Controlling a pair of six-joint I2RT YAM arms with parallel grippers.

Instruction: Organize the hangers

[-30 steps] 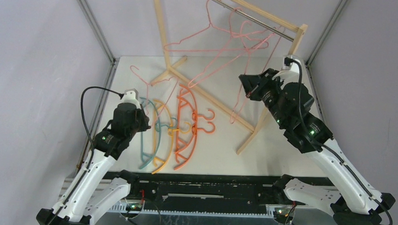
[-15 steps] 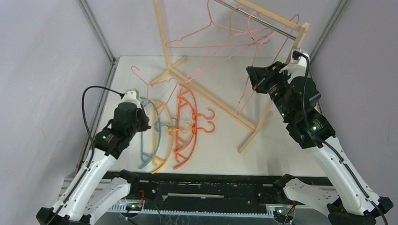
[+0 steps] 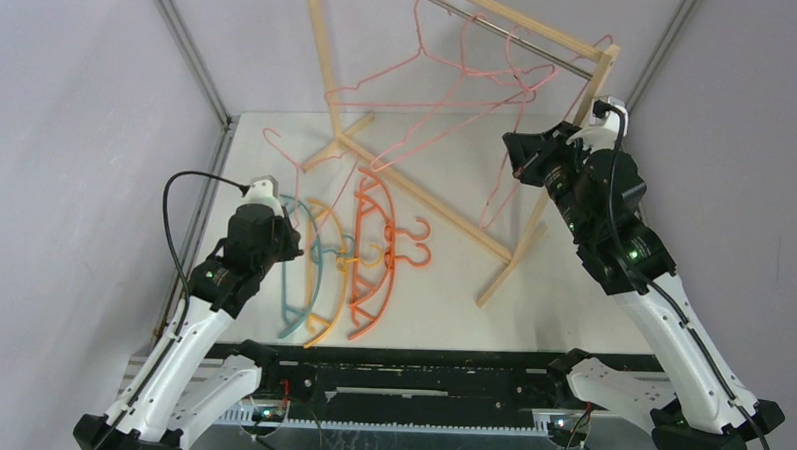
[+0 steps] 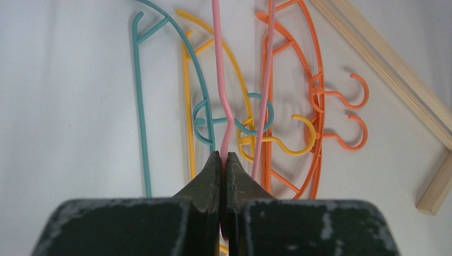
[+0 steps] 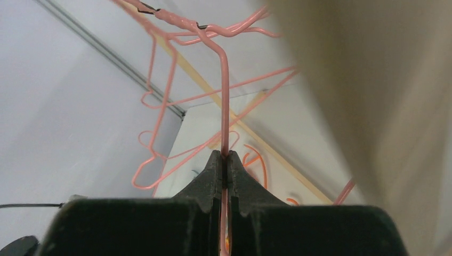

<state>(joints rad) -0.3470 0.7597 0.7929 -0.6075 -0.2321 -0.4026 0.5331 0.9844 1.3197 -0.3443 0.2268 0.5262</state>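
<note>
Left wrist view: we see the left pincer (image 4: 224, 156) clenched on a pink wire hanger (image 4: 223, 96), whose rod runs straight ahead from the fingertips and out of frame. Beneath that rod, ahead of the pincer on the table (image 4: 69, 106), lie the teal hanger (image 4: 139, 106), the yellow hanger (image 4: 187, 122) and, to its right, two orange hangers (image 4: 319, 106); their hooks overlap, and we cannot separate the two orange bodies. Part of the wooden rack (image 4: 394, 74) crosses the far right corner, cut off by the frame edge.

In the right wrist view, the right pincer (image 5: 224, 154) grips a second pink wire hanger (image 5: 225, 101) by one vertical rod. Above the fingertips this rod joins a tangle of pink hooks (image 5: 181, 24) that we cannot count. A blurred beige mass (image 5: 384, 106) to the right of the pincer hides much of that side.
</note>
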